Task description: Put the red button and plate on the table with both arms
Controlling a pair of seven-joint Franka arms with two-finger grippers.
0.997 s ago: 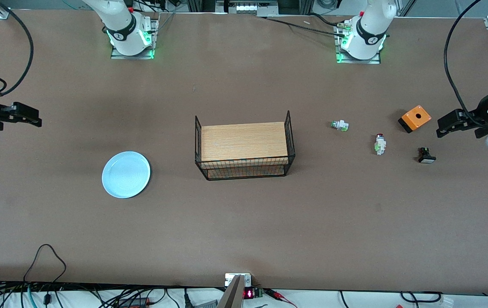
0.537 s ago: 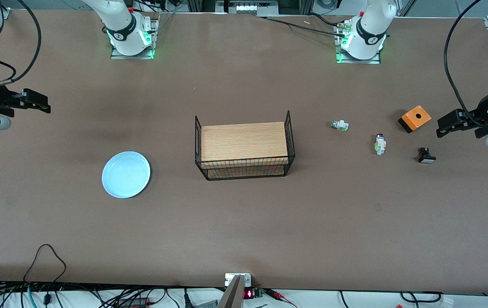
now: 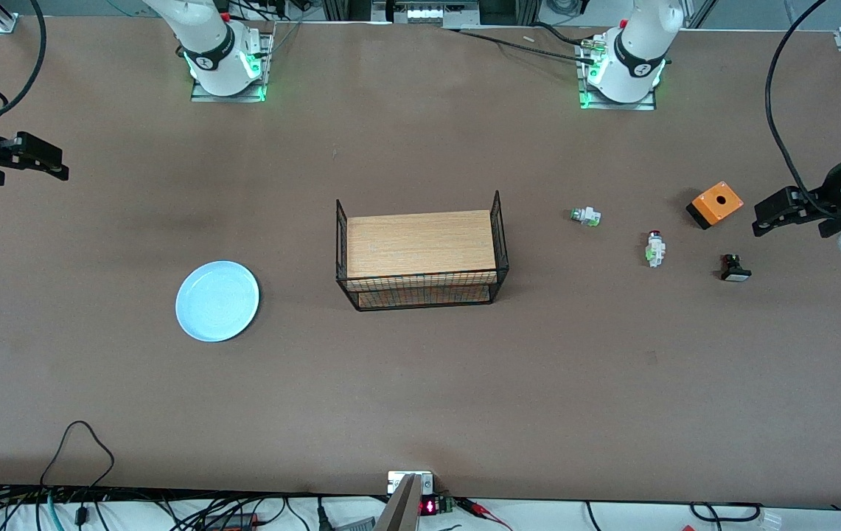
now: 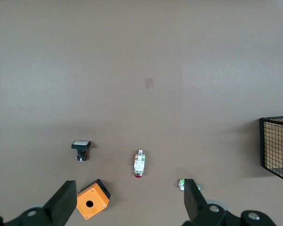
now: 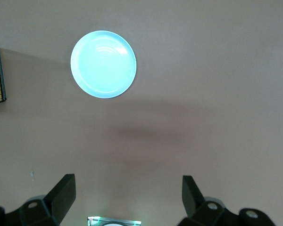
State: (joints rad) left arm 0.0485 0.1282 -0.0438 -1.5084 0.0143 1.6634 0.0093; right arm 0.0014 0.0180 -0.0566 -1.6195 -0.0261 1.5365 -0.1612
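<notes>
The red button (image 3: 655, 248) lies on its side on the bench (image 3: 420, 383), toward the left arm's end, resting freely with nothing touching it. From the button, the white part with green cap (image 3: 585, 216) sits at about 10 o'clock in the front view, the orange box (image 3: 715, 204) at about 2 o'clock, and the black part with white cap (image 3: 735, 268) at about 4 o'clock. All four are apart from one another, which leaves room for fingers to close on any one.

The plate (image 3: 217, 301) lies flat on the bench toward the right arm's end, well apart from the wire basket (image 3: 421, 253) at mid-bench. The basket holds only its wooden board.

The left gripper (image 3: 765, 214) hangs above the bench just past the orange box, fingers (image 4: 66, 207) spread and holding nothing. The right gripper (image 3: 51, 162) hangs over bare bench at the right arm's end, at about 11 o'clock from the plate, fingers (image 5: 63, 192) likewise spread and unloaded.

Judgement: both items already rest on the bench, so the placing appears complete and each arm stands clear of its item.
</notes>
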